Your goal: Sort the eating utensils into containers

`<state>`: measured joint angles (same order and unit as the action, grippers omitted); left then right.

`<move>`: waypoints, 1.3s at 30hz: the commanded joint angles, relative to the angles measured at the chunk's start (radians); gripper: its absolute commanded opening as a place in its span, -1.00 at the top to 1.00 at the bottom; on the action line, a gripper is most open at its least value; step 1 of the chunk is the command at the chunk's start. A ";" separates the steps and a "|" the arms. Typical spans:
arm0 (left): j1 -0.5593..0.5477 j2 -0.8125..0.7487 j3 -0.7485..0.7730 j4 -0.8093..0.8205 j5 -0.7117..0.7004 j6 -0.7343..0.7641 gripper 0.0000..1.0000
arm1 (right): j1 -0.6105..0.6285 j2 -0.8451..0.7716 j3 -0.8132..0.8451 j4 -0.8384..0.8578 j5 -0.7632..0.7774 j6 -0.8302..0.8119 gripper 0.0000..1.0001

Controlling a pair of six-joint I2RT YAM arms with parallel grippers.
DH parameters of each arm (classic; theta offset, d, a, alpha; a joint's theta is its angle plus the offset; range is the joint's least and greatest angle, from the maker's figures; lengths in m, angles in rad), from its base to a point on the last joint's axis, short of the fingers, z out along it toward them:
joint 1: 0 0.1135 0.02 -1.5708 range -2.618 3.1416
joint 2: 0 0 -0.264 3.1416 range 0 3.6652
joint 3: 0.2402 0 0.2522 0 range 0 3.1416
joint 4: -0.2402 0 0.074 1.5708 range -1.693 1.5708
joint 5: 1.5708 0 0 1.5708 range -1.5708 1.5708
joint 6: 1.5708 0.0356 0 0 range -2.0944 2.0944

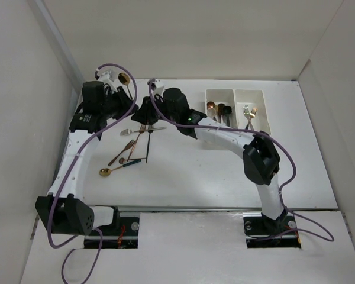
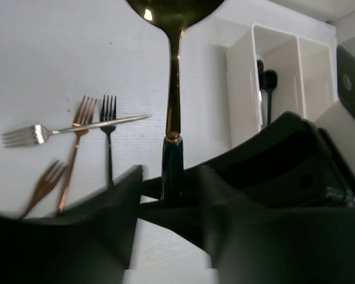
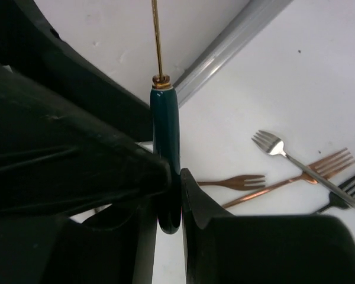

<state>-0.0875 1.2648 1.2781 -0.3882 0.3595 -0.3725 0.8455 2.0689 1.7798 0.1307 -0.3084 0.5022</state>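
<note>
Top external view: the spoon (image 1: pixel 123 78) hangs above the far left of the table (image 1: pixel 183 165), gold bowl farthest from me, its length slanting back and slightly leftward, well apart from the bins (image 1: pixel 257 97). My left arm (image 1: pixel 71 165) runs up the left edge and bends right. My right arm (image 1: pixel 225 135) folds at the elbow and stretches left past the bins.

Left wrist view: my left claw (image 2: pixel 171 177) straddles the dark green handle, fingers parted, a gap on either side. The bowl points away, with forks (image 2: pixel 74 151) on the table beyond.

Right wrist view: my right claw (image 3: pixel 174 177) is clenched on that handle, gold stem pointing away.
</note>
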 commanded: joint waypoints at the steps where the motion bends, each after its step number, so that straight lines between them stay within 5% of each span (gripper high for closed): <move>1: -0.003 -0.016 -0.020 0.014 0.012 0.006 0.00 | 0.004 -0.068 -0.034 0.106 0.080 -0.013 1.00; 5: -0.003 0.005 -0.007 0.014 -0.014 0.056 -0.74 | -0.055 -0.118 -0.115 0.106 0.092 -0.013 1.00; 7: -0.003 0.031 0.016 -0.008 -0.043 0.113 -0.85 | -0.108 -0.151 -0.192 0.106 0.106 -0.013 1.00; 11: -0.003 0.094 0.064 -0.063 -0.143 0.246 -0.79 | -0.218 -0.312 -0.367 0.083 0.158 -0.013 1.00; 18: 0.060 0.182 -0.072 -0.083 -0.283 0.477 -0.05 | -0.430 -0.441 -0.540 -0.181 0.236 -0.125 1.00; 21: 0.069 0.226 -0.137 -0.092 -0.272 0.538 0.11 | -0.480 -0.441 -0.586 -0.235 0.264 -0.125 1.00; 27: 0.069 0.307 -0.249 -0.038 -0.358 0.795 0.05 | -0.525 -0.423 -0.631 -0.246 0.232 -0.134 1.00; 33: 0.069 0.381 -0.260 -0.006 -0.383 0.833 0.00 | -0.543 -0.360 -0.609 -0.278 0.207 -0.122 1.00; 34: 0.069 0.402 -0.250 -0.006 -0.383 0.833 0.00 | -0.543 -0.360 -0.609 -0.278 0.207 -0.113 0.89; 35: 0.069 0.422 -0.250 -0.006 -0.383 0.843 0.00 | -0.543 -0.339 -0.590 -0.302 0.207 -0.113 0.40; 36: 0.069 0.423 -0.250 -0.006 -0.383 0.843 0.00 | -0.543 -0.329 -0.576 -0.322 0.207 -0.125 0.40; 37: 0.069 0.436 -0.250 -0.006 -0.383 0.854 0.00 | -0.543 -0.320 -0.559 -0.344 0.207 -0.125 0.01; 39: 0.078 0.449 -0.250 -0.006 -0.395 0.854 0.00 | -0.543 -0.311 -0.514 -0.399 0.207 -0.139 -0.11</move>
<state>-0.0193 1.6852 1.0218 -0.4019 -0.0051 0.4412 0.3050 1.7542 1.1801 -0.2169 -0.0906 0.3805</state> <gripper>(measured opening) 0.502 0.535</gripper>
